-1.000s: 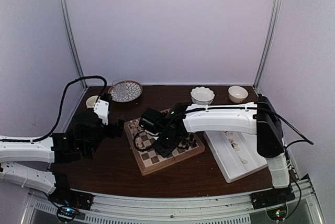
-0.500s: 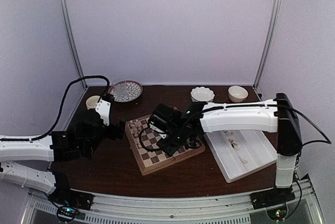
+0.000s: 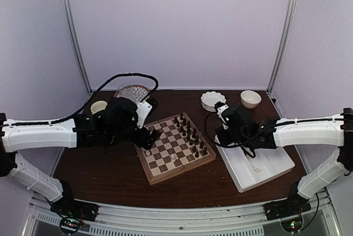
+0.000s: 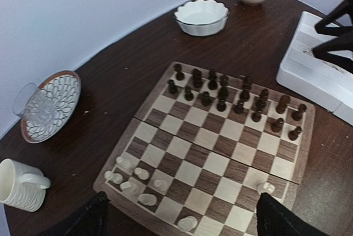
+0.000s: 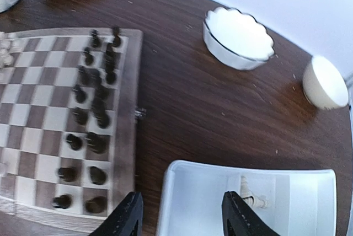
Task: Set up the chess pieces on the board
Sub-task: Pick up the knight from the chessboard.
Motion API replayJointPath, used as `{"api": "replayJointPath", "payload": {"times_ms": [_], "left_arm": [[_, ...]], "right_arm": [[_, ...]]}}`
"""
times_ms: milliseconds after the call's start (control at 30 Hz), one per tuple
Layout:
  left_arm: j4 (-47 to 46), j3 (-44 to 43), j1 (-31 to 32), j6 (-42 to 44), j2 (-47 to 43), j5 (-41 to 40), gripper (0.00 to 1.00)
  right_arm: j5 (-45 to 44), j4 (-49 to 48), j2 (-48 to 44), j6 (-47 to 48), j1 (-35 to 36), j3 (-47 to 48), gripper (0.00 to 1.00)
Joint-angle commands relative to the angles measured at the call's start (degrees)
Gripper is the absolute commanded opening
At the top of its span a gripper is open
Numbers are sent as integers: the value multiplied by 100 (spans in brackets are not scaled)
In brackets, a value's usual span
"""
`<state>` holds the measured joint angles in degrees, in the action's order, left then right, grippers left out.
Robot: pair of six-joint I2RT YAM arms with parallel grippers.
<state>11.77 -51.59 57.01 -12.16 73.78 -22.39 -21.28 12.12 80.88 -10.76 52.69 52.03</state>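
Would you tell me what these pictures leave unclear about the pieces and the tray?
- Top view: the left gripper covers the board's left corner, hiding cream pieces there.
- Right wrist view: the bottom edge cuts off the tray; how many pieces it holds is unknown.
- Left wrist view: the right gripper hides part of the tray's inside.
- Top view: pieces are too small to tell their types.

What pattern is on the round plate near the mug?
The plate has a white petal-like pattern inside a reddish-brown rim; the left wrist view shows it best.
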Motion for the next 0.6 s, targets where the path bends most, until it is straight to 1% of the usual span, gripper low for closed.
{"api": "replayJointPath", "payload": {"times_ms": [0,67,133,300,467,567], "left_arm": [[578,-480,65,414,468,1626,91],[587,-566,106,547,653,1950,89],[620,-657,153,677,856,2165,87],[768,-953,314,951,1329,2208,69],[564,-1029,426,1032,1735,2209,66],[324,-1030,441,975,1997,2174,60]], "right_arm": [[-534,-1169,-339,-425,-370,-593,52],[-765,-1194,-503,-485,-415,-813,52],[-803,-1424,-712,-548,-478,-1017,52],[-836,-1666,-1109,-728,-639,-1396,53],[-725,-1704,-1208,-788,-722,-1472,53],[-646,-1712,-1226,-796,-725,-1466,53]]}}
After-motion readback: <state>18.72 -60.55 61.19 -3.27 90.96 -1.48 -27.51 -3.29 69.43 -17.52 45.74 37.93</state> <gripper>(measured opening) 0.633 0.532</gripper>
